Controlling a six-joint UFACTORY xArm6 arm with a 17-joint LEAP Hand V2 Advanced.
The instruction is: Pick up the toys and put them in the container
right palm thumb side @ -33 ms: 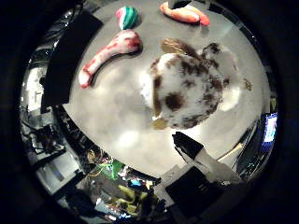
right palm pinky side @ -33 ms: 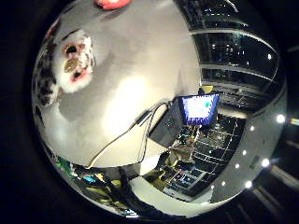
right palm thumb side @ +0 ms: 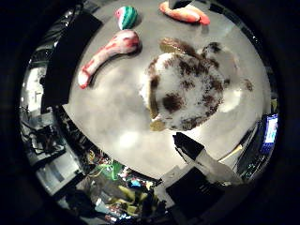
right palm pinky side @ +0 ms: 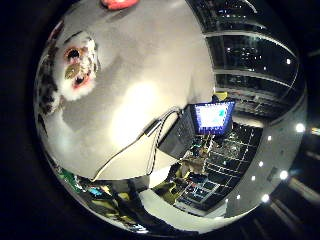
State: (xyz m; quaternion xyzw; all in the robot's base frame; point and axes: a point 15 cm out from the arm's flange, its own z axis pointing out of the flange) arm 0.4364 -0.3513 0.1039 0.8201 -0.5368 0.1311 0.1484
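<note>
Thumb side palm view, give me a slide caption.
Spotted plush toy close beneath the palm, with bone toy, watermelon toy and container on the table.

White brown-spotted plush toy on the table, beside bone toy, watermelon toy, black container.

The spotted toy looked fluffy white plush with brown patches, the bone toy soft cloth, and the grey table smooth with a dull sheen.
</note>
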